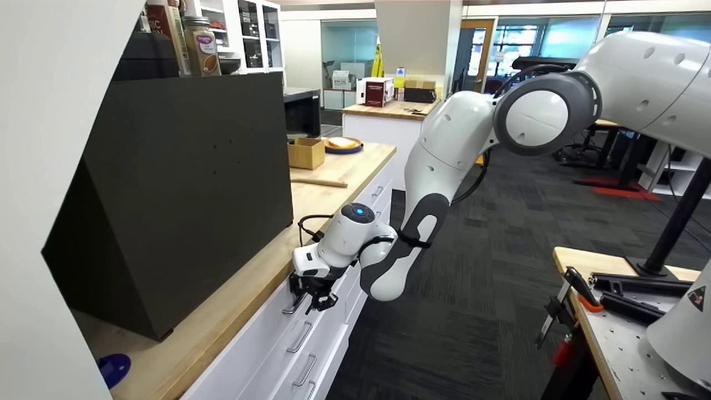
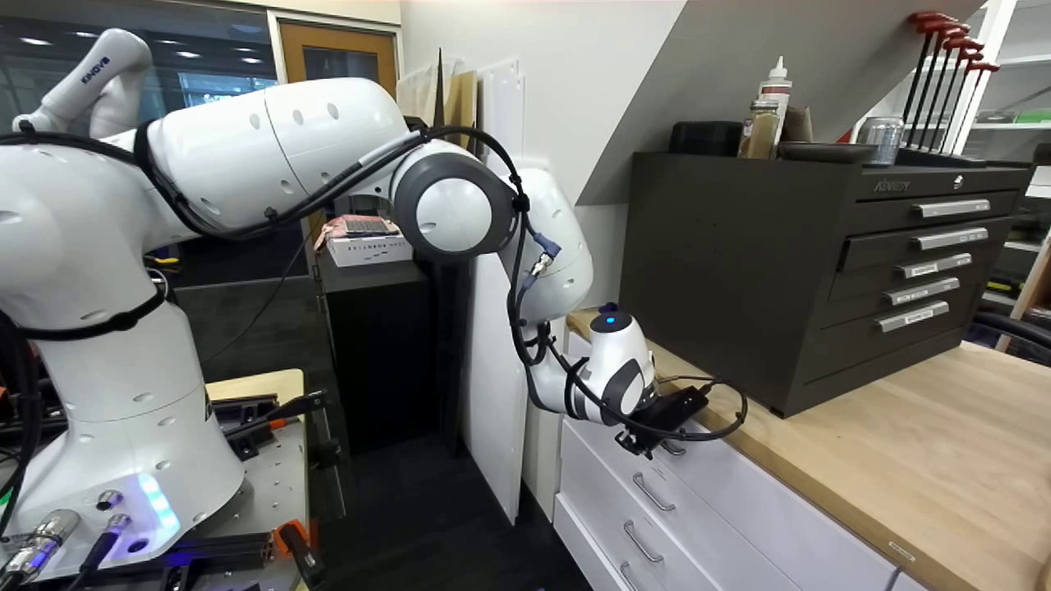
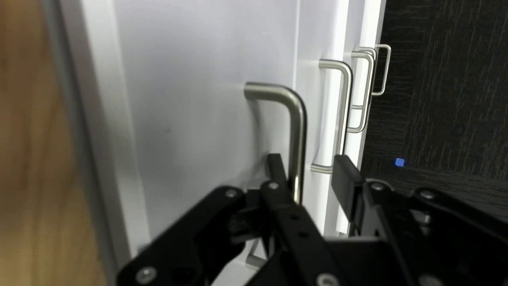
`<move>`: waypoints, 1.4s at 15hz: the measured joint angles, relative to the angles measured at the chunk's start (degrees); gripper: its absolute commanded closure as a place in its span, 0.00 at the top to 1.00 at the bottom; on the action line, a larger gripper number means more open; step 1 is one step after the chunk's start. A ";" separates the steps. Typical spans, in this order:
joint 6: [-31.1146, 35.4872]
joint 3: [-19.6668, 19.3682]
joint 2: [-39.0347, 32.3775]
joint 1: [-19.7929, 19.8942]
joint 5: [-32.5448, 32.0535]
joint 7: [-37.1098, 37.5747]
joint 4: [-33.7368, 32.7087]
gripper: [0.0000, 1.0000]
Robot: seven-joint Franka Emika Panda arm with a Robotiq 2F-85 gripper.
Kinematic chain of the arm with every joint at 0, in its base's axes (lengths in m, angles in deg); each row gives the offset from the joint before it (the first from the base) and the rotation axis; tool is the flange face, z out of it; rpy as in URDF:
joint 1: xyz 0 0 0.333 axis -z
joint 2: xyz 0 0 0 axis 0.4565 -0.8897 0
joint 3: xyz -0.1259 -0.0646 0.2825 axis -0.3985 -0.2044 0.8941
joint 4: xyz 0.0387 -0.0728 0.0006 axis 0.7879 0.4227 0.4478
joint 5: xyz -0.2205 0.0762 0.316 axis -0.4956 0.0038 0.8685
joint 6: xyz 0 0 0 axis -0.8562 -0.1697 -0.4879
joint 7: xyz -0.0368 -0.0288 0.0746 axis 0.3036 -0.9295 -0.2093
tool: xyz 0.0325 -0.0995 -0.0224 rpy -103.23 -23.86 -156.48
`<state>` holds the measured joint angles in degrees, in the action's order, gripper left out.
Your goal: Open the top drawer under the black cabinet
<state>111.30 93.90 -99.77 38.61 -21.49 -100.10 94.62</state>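
The black cabinet (image 1: 194, 183) stands on the wooden countertop; it also shows in an exterior view (image 2: 731, 271). The white top drawer (image 1: 250, 333) lies just under the countertop edge and looks shut; its front also shows in an exterior view (image 2: 764, 501) and in the wrist view (image 3: 190, 99). Its inside is hidden. My gripper (image 3: 311, 171) is open around the silver bar handle (image 3: 297, 135). One finger is between the bar and the drawer front, the other outside with a gap to the bar. The gripper hides the handle's lower part there. The gripper also shows in both exterior views (image 1: 318, 300) (image 2: 639, 443).
Deeper white drawers with like handles (image 2: 643, 542) lie below; one handle (image 3: 343, 107) is close beside the outer finger. The countertop (image 2: 887, 427) edge runs above the drawers. A wooden box (image 1: 306, 153) stands farther along it. The robot's table (image 1: 616, 344) is across the floor.
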 measured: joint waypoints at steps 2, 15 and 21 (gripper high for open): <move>0.33 -0.02 0.05 0.00 -0.01 -0.06 -0.18 0.03; 5.81 -1.31 0.05 -0.22 -0.01 0.50 1.24 0.04; 16.09 -7.85 0.50 -4.43 1.84 3.67 5.90 0.04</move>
<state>127.39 86.05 -99.27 34.18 -19.65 -96.43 100.52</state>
